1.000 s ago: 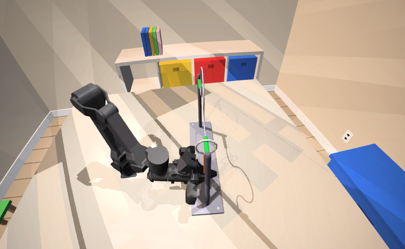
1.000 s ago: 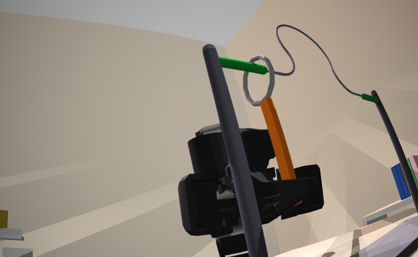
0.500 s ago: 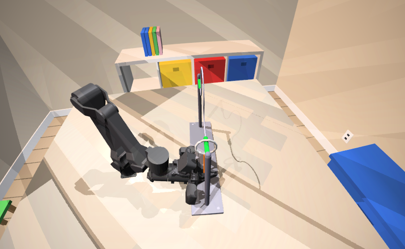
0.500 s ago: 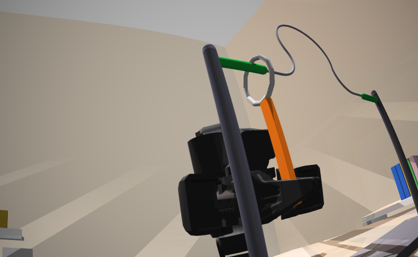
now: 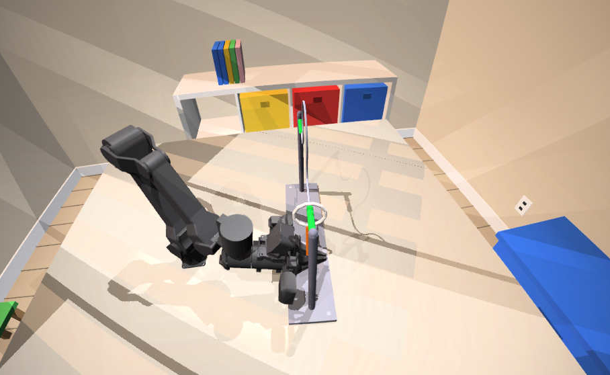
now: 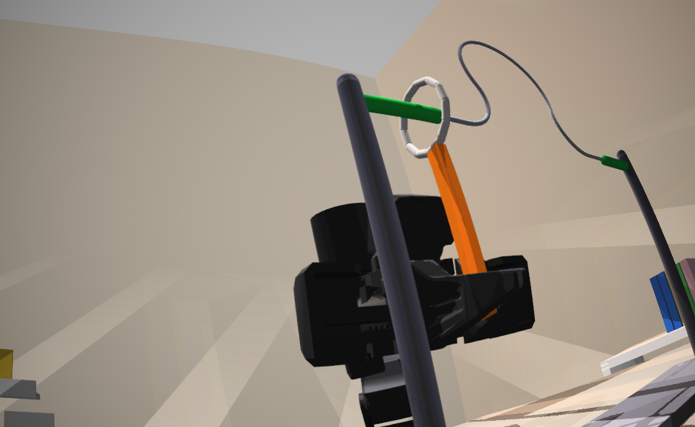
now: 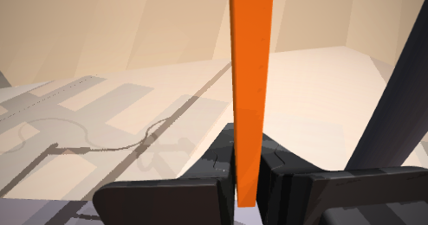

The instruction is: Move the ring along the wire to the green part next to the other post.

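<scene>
Ring (image 5: 295, 220) (image 6: 404, 135) w/ orange handle (image 5: 306, 240) (image 6: 457, 212) (image 7: 251, 71) gripped low by claw (image 5: 308, 262) (image 6: 473, 286) (image 7: 237, 128), prob. clear of grey wire (image 5: 306, 162) (image 6: 538, 87); carry, threaded, comes next.

Fingers (image 5: 318, 257) (image 6: 464, 305) look like matt black plastic, handle (image 5: 307, 240) (image 6: 457, 210) (image 7: 251, 71) is smooth orange plastic-looking stuff. Posts (image 5: 312, 275) (image 6: 389, 239) (image 7: 394, 88) seem kinda like smooth, slightly shiny dark metal. Desk (image 5: 391, 298) (image 7: 312, 84) looks like smooth pale wood.
</scene>
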`<action>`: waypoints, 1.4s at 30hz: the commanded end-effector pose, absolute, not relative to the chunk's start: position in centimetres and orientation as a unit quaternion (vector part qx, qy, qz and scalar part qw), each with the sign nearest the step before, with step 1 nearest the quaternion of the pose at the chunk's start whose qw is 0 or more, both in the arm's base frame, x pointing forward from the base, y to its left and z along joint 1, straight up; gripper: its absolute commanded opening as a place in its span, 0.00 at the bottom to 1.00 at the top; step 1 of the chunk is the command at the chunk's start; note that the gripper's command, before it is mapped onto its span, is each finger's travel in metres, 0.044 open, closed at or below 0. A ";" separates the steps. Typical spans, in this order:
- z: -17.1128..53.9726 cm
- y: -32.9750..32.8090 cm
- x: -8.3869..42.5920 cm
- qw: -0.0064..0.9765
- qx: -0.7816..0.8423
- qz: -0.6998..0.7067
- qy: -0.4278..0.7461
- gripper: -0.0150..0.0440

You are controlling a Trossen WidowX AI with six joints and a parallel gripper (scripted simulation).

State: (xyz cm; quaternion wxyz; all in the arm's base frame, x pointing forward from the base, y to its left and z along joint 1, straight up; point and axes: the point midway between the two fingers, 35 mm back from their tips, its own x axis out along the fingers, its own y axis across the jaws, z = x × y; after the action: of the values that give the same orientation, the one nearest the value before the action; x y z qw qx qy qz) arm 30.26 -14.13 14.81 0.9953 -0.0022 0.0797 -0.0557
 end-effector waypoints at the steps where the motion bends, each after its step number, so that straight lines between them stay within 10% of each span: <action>1: 15.1 -14.2 30.3 0.995 -0.004 -0.058 0.079 0.00; 42: 15.1 -12.6 30.5 0.995 -0.001 -0.057 0.079 0.00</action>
State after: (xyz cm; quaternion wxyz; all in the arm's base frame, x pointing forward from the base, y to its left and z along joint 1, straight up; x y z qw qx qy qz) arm 30.62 -12.89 15.27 0.9955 -0.0046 0.0770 -0.0552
